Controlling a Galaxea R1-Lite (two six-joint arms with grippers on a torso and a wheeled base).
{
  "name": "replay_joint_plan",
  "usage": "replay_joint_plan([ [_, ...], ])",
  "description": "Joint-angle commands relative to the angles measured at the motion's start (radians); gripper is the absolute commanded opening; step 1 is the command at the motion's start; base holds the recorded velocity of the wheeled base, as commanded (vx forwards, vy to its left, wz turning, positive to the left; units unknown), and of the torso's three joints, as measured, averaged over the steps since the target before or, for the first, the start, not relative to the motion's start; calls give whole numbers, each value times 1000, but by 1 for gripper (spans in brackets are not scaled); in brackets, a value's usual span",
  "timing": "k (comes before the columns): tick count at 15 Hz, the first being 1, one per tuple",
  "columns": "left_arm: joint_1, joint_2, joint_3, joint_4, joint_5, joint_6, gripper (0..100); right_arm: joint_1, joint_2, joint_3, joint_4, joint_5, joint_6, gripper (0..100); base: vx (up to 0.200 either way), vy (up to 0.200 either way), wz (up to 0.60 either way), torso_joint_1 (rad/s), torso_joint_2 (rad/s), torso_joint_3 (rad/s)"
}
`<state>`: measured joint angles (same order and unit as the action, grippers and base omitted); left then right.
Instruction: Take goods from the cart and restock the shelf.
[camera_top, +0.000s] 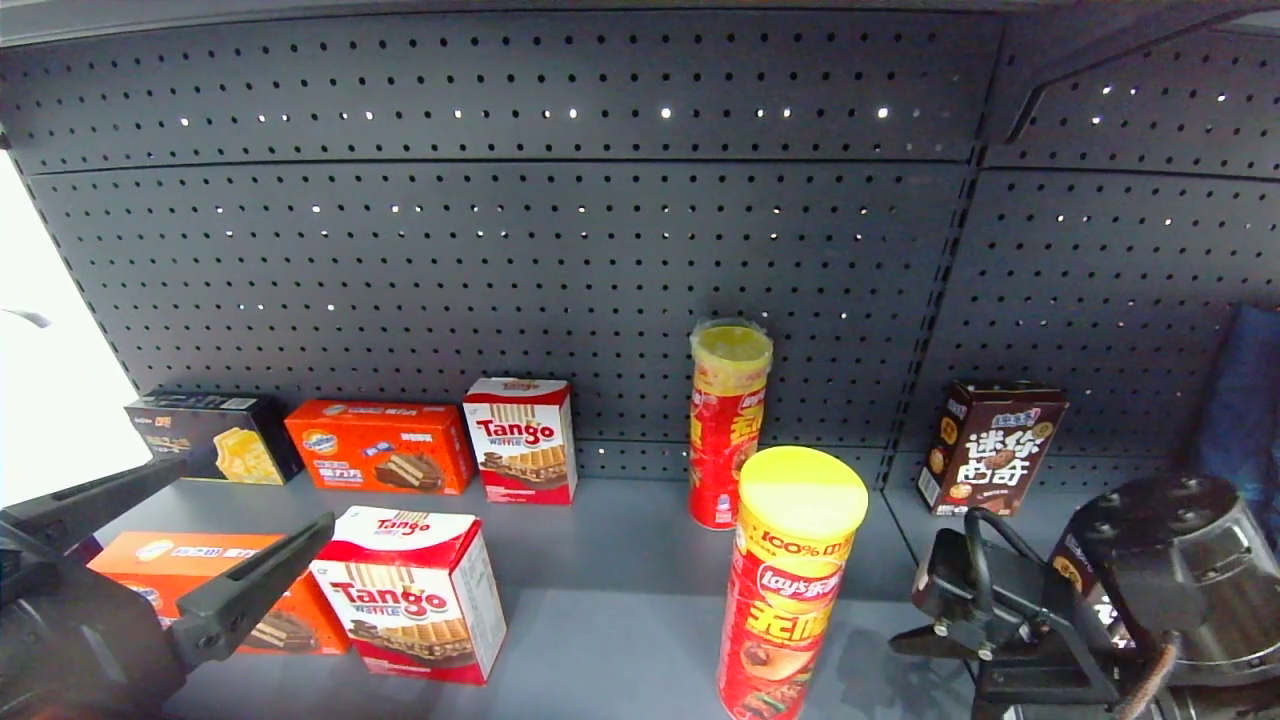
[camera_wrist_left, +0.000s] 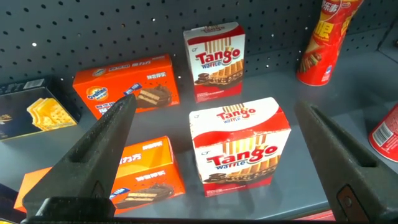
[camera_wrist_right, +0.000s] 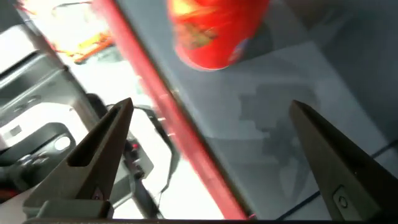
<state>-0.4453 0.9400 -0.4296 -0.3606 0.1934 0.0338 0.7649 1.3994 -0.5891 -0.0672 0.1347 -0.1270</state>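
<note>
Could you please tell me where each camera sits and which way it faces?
Head view: on the head, facing forward and down at the shelf; left gripper lower left, right arm lower right.
Left wrist view: on the left wrist, facing the front wafer box between its open fingers.
Right wrist view: on the right wrist, facing the shelf's edge and a chip can past the open right gripper.
Shared: head and left wrist views both show the front wafer box.

Red brand lettering on the wafer boxes, yellow characters on the chip cans.
</note>
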Motion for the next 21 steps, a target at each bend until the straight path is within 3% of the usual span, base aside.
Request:
replay_joint_plan([
  [1,0,0,0,0,0,0,100,4,-65,15,-20,29,0,100,0,0,0,0,0,0],
  [13,2,-4,2,5,1,-2,100,37,-94,68,-69,184,-6,100,0,0,0,0,0,0],
  [14,0,-7,3,5,1,-2,100,37,-92,101,-121,197,-8,100,0,0,0,0,0,0],
  [18,0,-9,32,2,0,-11,100,34,30,305,-622,263,0,100,0,0,0,0,0,0],
  [21,0,-12,29,0,0,-17,100,37,32,287,-546,243,6,100,0,0,0,0,0,0],
])
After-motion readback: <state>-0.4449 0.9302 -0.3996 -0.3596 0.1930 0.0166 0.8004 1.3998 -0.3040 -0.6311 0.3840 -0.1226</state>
